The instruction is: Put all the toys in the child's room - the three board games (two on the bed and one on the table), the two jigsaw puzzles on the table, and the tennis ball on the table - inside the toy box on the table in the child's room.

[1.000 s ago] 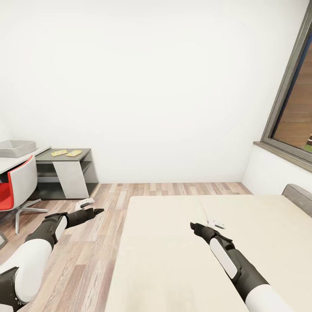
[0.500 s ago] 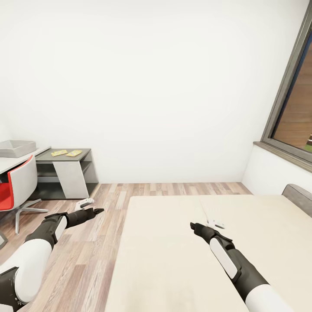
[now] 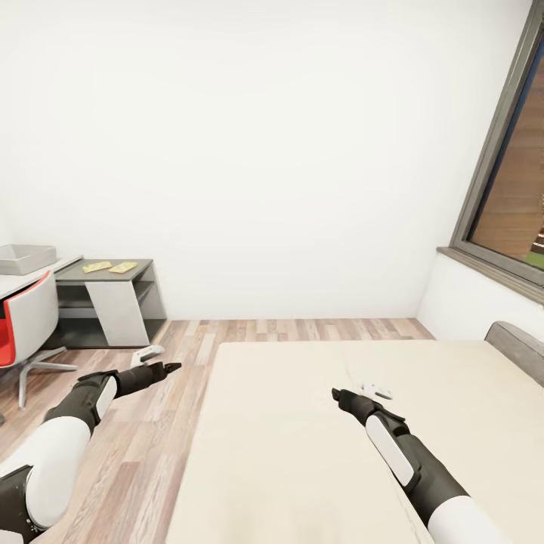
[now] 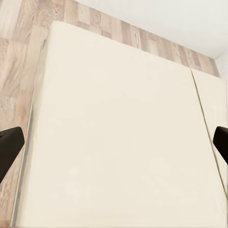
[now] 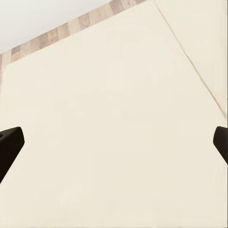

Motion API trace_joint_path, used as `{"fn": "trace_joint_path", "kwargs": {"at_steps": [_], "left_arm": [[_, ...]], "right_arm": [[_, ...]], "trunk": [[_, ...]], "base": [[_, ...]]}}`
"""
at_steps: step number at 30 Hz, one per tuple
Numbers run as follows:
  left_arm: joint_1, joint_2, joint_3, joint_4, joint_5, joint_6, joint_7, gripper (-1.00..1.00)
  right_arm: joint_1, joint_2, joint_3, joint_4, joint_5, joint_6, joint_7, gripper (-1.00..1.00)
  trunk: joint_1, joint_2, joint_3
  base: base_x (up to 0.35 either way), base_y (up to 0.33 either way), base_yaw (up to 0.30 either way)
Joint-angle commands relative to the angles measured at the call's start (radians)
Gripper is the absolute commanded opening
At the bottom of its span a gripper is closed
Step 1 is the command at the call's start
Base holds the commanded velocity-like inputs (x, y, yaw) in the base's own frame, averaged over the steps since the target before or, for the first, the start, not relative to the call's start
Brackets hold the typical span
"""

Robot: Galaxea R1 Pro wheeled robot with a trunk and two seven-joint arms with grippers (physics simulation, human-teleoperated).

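Note:
The beige bed (image 3: 287, 446) fills the lower middle and right of the head view, its mattress bare. At the far left edge the grey toy box (image 3: 25, 258) stands on the pale table (image 3: 19, 282). Two flat yellowish jigsaw puzzles (image 3: 97, 266) (image 3: 123, 267) lie on the lower dark cabinet top (image 3: 83, 273). My left gripper (image 3: 170, 368) hangs open over the mattress near the bed's left edge. My right gripper (image 3: 338, 394) is open above the mattress. Both wrist views look down on bare mattress (image 4: 118, 133) (image 5: 114, 118) between wide-apart fingertips (image 4: 9, 145) (image 5: 9, 142). The board games and the tennis ball are out of view.
A red and white swivel chair (image 3: 23, 321) stands at the table on the left. Plank floor (image 3: 174, 347) runs between the cabinet and the bed. A dark-framed window (image 3: 506, 181) and the grey headboard (image 3: 517, 340) are on the right. A white wall is behind.
The whole head view has shifted, so the camera has slid a little to the right; table, chair and bed now sit further left. Both arms hold the same pose.

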Motion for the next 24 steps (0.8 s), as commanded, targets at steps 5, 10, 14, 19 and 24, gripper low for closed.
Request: {"fn": "trace_joint_path", "kwargs": {"at_steps": [5, 10, 14, 19, 24], "left_arm": [[-0.001, -0.001, 0.009, -0.001, -0.010, 0.006, -0.009, 1.00], [-0.001, -0.001, 0.009, -0.001, -0.010, 0.006, -0.009, 1.00], [-0.001, -0.001, 0.008, -0.001, -0.010, 0.006, -0.010, 1.00], [-0.001, -0.001, 0.009, -0.002, -0.010, 0.006, -0.010, 1.00], [-0.001, 0.000, 0.010, -0.001, -0.009, 0.006, -0.010, 1.00]], "right_arm": [[-0.001, -0.001, 0.004, -0.001, -0.008, 0.001, -0.009, 1.00], [-0.001, -0.001, 0.004, -0.001, -0.008, 0.001, -0.009, 1.00], [-0.001, -0.001, 0.004, -0.001, -0.008, 0.001, -0.009, 1.00], [-0.001, -0.001, 0.003, 0.000, -0.008, 0.001, -0.009, 1.00], [-0.001, -0.001, 0.003, 0.001, -0.008, 0.001, -0.009, 1.00]], "trunk": [[0.001, -0.002, -0.002], [0.001, -0.002, -0.002], [0.001, -0.002, -0.002], [0.001, -0.002, -0.002], [0.001, -0.002, -0.002]], "base": [[0.053, -0.230, 0.000], [0.016, -0.070, 0.000], [0.004, -0.095, 0.000], [0.001, -0.136, 0.000], [0.000, -0.160, 0.000]]}}
